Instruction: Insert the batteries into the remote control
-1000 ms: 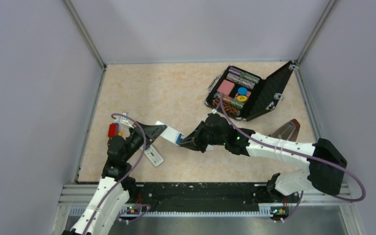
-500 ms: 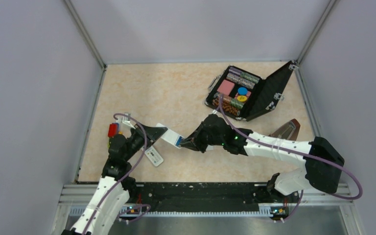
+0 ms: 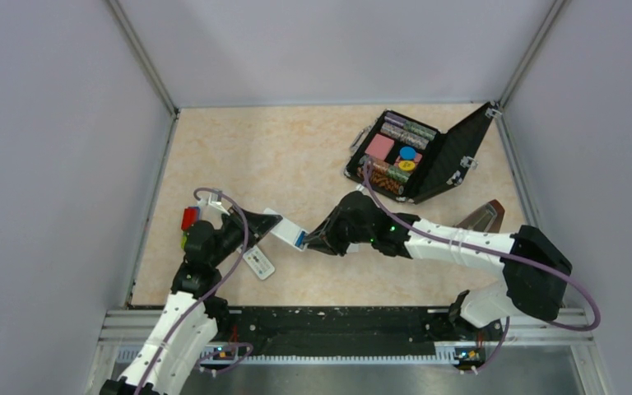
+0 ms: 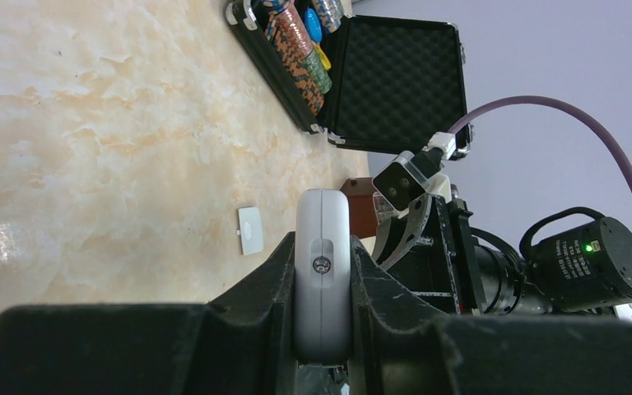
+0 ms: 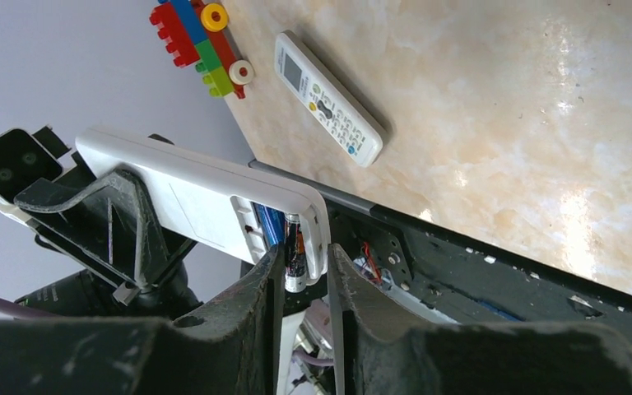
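My left gripper [image 4: 322, 240] is shut on the white remote control [image 4: 322, 214] and holds it on edge above the table. The same remote [image 3: 284, 229] reaches right toward my right gripper [image 3: 306, 240]. In the right wrist view its plain white back [image 5: 197, 202] shows, with the end compartment uncovered. A blue battery [image 5: 273, 224] lies inside. A second battery [image 5: 295, 262] sticks out of the compartment between the fingers of my right gripper [image 5: 303, 251]. Those jaws stand slightly apart around it and the remote's end wall.
A small white cover plate [image 4: 251, 230] lies on the table. Another white remote [image 3: 258, 262] with a small display lies near the left arm, beside toy bricks [image 3: 190, 219]. An open black case [image 3: 440, 160] of chips stands at the back right; a brown object [image 3: 481, 217] lies below it.
The right arm has crept slightly left toward the remote's end. The left arm and the remote have shifted very little.
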Robot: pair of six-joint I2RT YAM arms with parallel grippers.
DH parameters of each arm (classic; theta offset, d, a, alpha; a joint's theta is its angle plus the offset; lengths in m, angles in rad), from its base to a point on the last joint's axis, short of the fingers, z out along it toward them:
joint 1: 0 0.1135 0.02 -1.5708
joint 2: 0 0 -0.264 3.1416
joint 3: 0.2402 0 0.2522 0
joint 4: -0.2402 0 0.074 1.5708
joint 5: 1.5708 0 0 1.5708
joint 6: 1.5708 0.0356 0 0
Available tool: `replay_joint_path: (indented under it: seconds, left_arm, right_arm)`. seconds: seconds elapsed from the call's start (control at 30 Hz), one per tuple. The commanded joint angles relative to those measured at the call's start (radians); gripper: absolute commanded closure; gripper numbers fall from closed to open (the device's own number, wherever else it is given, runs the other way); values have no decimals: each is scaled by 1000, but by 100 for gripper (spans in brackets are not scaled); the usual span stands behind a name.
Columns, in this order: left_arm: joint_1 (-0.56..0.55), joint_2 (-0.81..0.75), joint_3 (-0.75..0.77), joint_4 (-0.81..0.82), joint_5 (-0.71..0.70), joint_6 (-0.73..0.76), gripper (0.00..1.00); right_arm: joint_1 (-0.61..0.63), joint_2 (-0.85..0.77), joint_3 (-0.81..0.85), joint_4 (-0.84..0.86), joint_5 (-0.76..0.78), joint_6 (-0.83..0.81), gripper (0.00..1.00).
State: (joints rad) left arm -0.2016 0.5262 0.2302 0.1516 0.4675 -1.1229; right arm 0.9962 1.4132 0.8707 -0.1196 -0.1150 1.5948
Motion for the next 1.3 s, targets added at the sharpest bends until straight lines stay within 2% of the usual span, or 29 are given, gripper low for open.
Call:
replay_joint_path:
  seconds: [0.0,0.33,0.57,0.77,0.8,0.83,1.0,1.17,1.27]
  left_arm:
    - [2,-1,67,65,28,-28,100]
    - [2,23,70,34,21,-4,100]
    - [2,32,74,14,26,8,100]
    - [2,36,107,-26,56,39,100]
    - [2,38,119,-41,70,48,100]
    - [2,43,133,-61,85,55,100]
    - [1,99,205,-137,202,67,100]
    - [2,169,254,-147,317,62,100]
    - [2,194,263,-134,355,53,100]
  right_arm:
    - [-11,20,49,-29,13,-33,75]
    - [-10,-56,53,-29,38,-66,48]
    - [-23,-121,49,-17,33,-142,26]
    - [-79,-149,99,-85,-69,-489,12]
    - [-89,-146,118,-116,-102,-573,4]
    - [-94,-141,144,-157,-112,-653,1]
    - [-94,-126,228,-302,-138,-946,1]
    - [-92,-112,234,-306,-274,-1077,1]
    - [-91,-106,223,-312,-297,-1111,1]
